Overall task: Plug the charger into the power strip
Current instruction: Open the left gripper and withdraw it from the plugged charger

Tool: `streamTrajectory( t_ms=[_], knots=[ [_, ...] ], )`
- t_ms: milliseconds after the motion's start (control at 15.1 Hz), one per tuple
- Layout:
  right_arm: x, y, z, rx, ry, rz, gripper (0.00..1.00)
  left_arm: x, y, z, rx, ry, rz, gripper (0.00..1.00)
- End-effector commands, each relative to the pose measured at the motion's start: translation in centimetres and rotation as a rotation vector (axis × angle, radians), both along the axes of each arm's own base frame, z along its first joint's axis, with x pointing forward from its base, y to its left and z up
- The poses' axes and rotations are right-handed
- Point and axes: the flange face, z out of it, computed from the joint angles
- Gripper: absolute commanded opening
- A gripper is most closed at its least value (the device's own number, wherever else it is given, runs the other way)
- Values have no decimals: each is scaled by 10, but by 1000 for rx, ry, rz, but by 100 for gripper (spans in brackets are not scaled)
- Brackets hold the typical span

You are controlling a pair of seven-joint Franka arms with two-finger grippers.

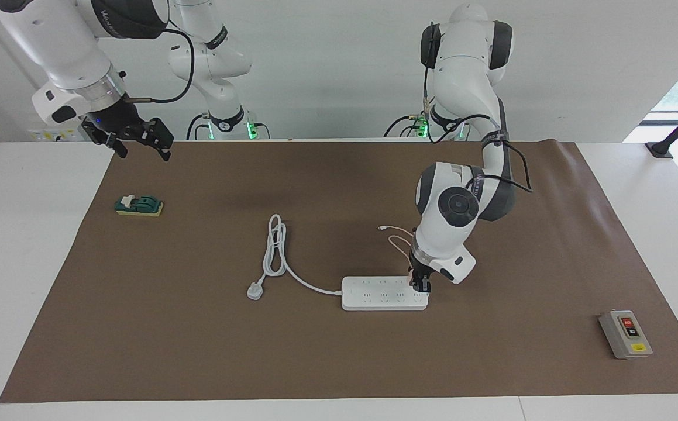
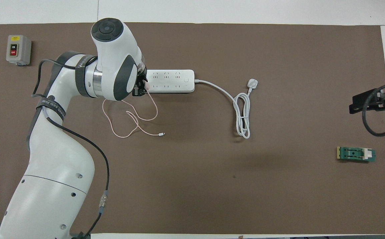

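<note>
**Left gripper at the strip's end socket, right arm waiting**

A brown mat [image 1: 339, 351] covers most of the white table [image 1: 28, 263], whose bare margins show at both ends. Wide stretches of mat lie open: most of the ground farther from the robots than the strip, and the broad middle band toward the right arm's end.

The left arm reaches down over the strip [image 1: 382, 293], a flat white block near the mat's middle. Its cuff carries lettering too small to read. The left gripper [image 1: 421, 286] [image 2: 140, 87] stands on the strip's end toward the left arm, at the row nearer the robots. The charger [image 2: 148, 85] shows as a pink spot between its fingers at that socket; whether the fingers press it or have eased off cannot be told.

The right arm waits, its gripper [image 1: 140, 140] [image 2: 371, 101] spread open over the mat's side edge.

The strip's thick cord [image 1: 277, 251] coils toward the robots, its plug [image 1: 255, 290] lying loose. The pink cable [image 2: 129, 119] loops nearer the robots than the strip, ending in a white tip [image 2: 161, 134].

A grey box [image 2: 18, 49] near the mat's edge, at the left arm's end, reads "ON" and "OFF". A green block [image 1: 138, 206] sits near the edge at the right arm's end.
</note>
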Motion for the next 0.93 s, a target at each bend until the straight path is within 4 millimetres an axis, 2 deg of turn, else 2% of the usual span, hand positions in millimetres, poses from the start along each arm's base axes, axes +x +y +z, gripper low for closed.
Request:
streamTrajectory(
  t_ms=[0,133,398,531,730,863],
  knots=[
    [-5,-3,1,-10,11,19,100,-5,37,19,13,70,14,67],
    [-5,-2,1,-10,11,20,100,-5,51,51,-6,51,25,69],
    [-5,-3,1,-10,11,19,100,-5,61,104,-33,9,4,71],
    [-5,-2,1,-10,11,20,100,-10,69,128,-45,25,-92,71],
    [-5,-3,1,-10,11,19,100,-19,94,176,-84,0,-280,71],
    [-5,-3,1,-10,11,19,100,-31,122,205,-112,11,-426,70]
  ],
)
